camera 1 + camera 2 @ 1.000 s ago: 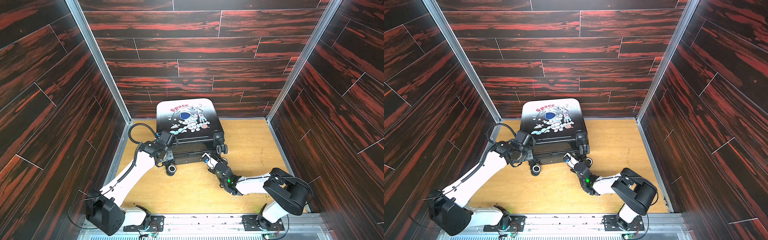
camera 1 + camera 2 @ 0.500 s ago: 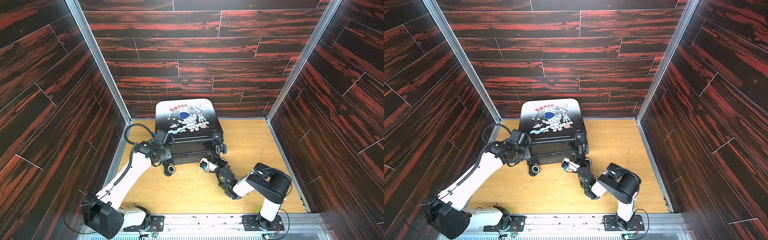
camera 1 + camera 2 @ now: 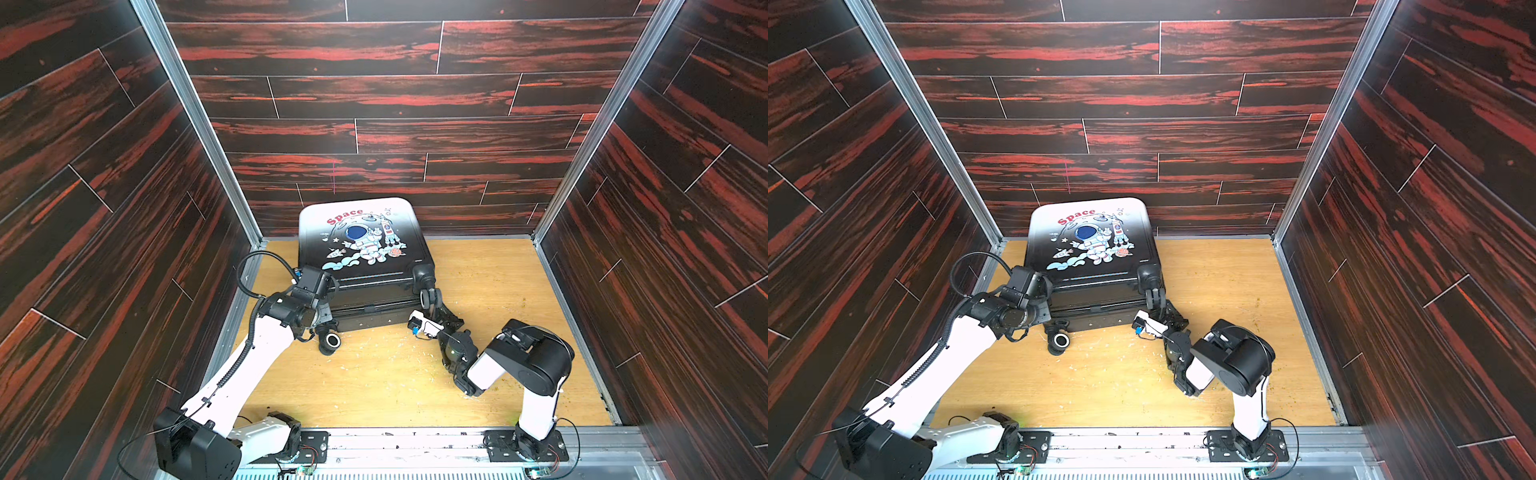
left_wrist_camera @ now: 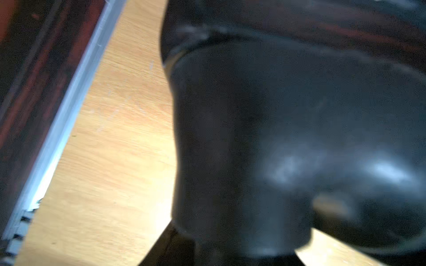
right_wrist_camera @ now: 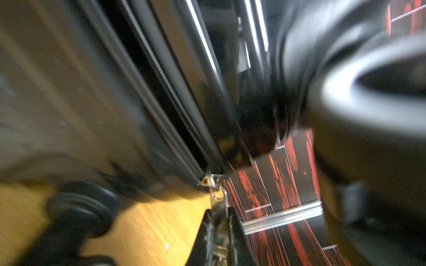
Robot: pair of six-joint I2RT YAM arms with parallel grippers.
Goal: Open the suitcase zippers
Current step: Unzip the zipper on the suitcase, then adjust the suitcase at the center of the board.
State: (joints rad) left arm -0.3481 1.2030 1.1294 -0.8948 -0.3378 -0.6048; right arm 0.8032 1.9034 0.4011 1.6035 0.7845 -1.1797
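The suitcase (image 3: 361, 249) lies flat on the surface (image 3: 374, 386), just ahead of both my tools. My right tool (image 5: 219, 221) is pinched on a metal pull of the zippers (image 5: 215, 191). My left tool (image 3: 326, 297) is at the case's corner; I cannot tell how its jaws stand.

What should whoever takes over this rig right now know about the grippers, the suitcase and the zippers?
Left gripper: at the near left corner of the suitcase; jaws hidden, state unclear.
Right gripper: shut on a zipper pull at the near right corner.
The suitcase lies flat on the floor, print up, by the back wall.
Done: pull gripped. Left: run the zippers around the rim; how far they are open is too blurred to tell.
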